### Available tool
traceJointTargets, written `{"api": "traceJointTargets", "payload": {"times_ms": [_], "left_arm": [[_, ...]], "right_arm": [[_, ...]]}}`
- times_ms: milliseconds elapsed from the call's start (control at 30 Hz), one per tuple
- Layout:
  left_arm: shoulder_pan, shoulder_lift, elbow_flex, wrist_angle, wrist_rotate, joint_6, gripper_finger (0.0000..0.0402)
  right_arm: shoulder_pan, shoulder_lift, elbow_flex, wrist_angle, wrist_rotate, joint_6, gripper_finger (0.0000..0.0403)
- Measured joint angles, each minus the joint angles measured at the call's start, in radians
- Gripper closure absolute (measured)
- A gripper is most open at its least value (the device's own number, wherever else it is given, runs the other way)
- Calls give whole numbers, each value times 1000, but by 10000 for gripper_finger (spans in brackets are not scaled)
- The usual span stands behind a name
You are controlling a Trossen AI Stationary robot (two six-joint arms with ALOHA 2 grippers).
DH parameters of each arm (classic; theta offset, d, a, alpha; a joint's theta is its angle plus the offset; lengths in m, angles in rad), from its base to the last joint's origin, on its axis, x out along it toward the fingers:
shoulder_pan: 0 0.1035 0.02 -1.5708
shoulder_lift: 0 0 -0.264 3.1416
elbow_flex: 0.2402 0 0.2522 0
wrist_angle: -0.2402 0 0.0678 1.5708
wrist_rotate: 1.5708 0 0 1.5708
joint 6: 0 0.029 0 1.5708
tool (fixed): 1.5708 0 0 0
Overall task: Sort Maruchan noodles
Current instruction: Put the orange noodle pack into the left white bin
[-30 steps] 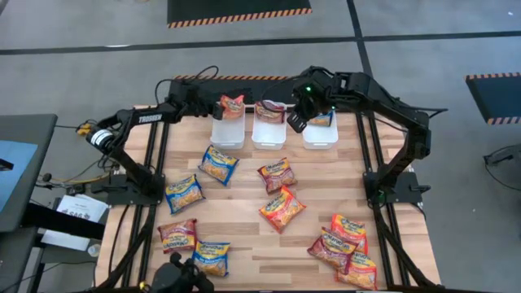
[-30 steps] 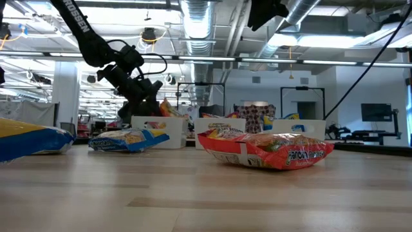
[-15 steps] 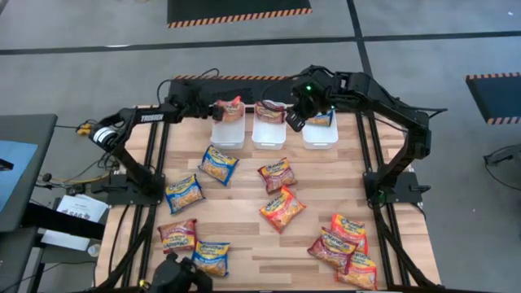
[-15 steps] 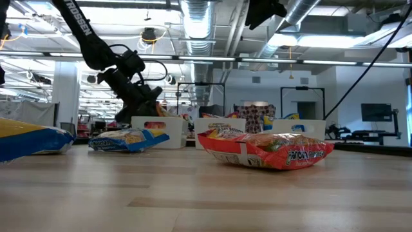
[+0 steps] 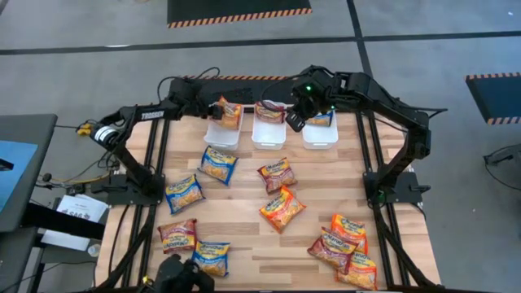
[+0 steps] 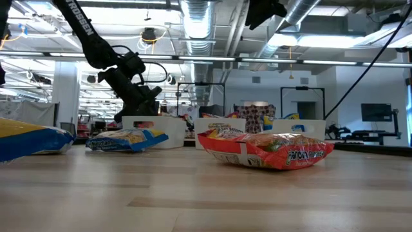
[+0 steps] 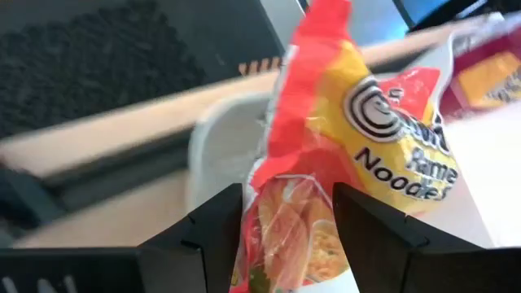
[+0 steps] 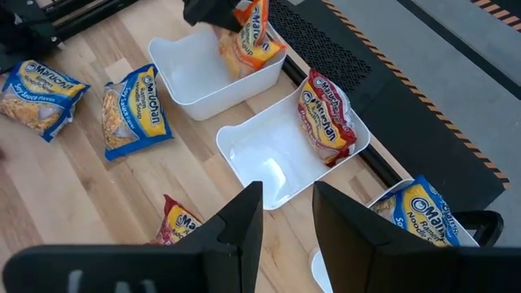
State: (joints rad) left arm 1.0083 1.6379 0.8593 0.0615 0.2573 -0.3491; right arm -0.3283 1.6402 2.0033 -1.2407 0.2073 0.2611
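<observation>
The left tool [image 7: 285, 220] pinches an orange noodle packet [image 5: 229, 112] over the far-left bin [image 5: 224, 134]; lower it fully inside before releasing. The right tool [image 8: 286, 207], open and empty, hovers beside the middle bin [image 5: 269, 135].

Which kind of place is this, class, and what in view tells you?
Probably a robotics lab or workshop: exposed silver ceiling ducts, hazard-striped black floor mats and a pale wooden plank work table between two dark arms.

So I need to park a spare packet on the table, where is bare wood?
Bare wood: the right strip below the blue-packet bin, and the patch between the orange packet and the left blue packet. The front right pile is crowded. At the bins, the left claw holds an orange packet.
</observation>
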Motion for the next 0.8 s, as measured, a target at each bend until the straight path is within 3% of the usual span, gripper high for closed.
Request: {"api": "traceJointTargets", "payload": {"times_ms": [167, 333, 800], "left_arm": [[-47, 0, 0, 3, -14, 10, 222], [-70, -1, 0, 7, -146, 55, 222], [-8, -57, 0, 0, -46, 25, 221]], "right_arm": [[-2, 0, 0, 0, 0, 0, 270], [-2, 0, 0, 0, 0, 0, 270], [2, 0, 0, -12, 0, 0, 270]]}}
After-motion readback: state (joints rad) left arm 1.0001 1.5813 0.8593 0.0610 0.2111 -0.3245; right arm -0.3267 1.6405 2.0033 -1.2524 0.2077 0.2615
